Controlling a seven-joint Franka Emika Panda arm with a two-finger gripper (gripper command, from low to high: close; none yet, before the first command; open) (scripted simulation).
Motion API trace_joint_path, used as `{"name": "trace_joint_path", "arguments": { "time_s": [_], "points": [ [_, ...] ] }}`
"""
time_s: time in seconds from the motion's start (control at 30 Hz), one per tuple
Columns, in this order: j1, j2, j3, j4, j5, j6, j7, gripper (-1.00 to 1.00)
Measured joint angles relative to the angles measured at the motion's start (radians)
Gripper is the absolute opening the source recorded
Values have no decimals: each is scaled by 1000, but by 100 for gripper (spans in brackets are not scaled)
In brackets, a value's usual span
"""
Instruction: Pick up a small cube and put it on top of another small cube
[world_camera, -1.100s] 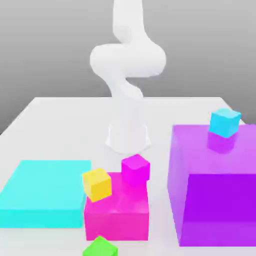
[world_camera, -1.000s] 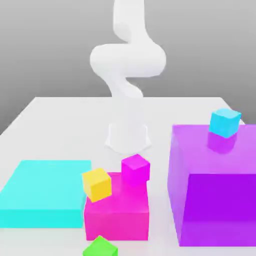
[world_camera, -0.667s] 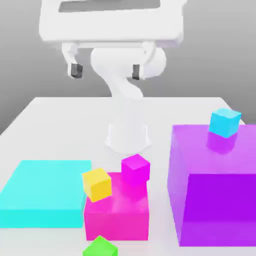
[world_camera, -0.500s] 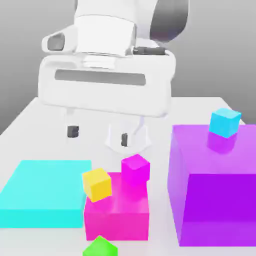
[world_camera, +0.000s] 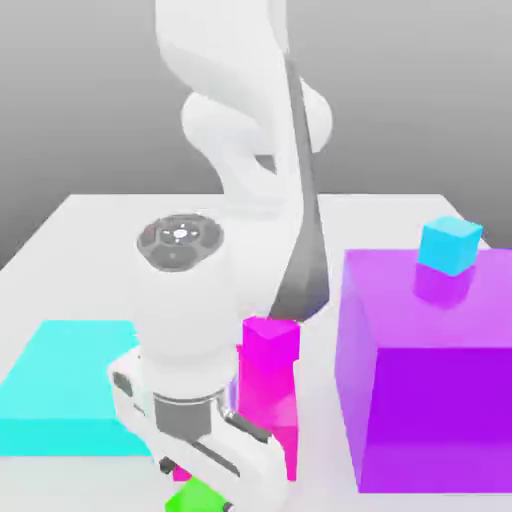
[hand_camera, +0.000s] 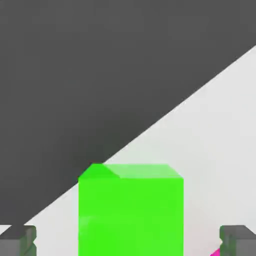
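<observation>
My gripper (hand_camera: 128, 240), released with fingertips (hand_camera: 18, 239) wide, sits straight over the green cube (hand_camera: 131, 212), cube centred between them.

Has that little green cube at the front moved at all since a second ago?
No. The green cube sits at the same spot by the front edge, just ahead of the large pink block. The open gripper has come down around it.

The arm (world_camera: 190, 330) is hiding the small yellow cube; the frame edge is cutting off the green cube (world_camera: 195, 497).
</observation>
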Motion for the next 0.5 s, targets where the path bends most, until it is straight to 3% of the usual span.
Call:
{"name": "trace_joint_path", "arguments": {
  "time_s": [0.23, 0.5],
  "points": [
    [-1, 2, 0, 0, -1, 3, 1, -100],
    [1, -262, 23, -93, 10, -170, -16, -100]
  ]
}}
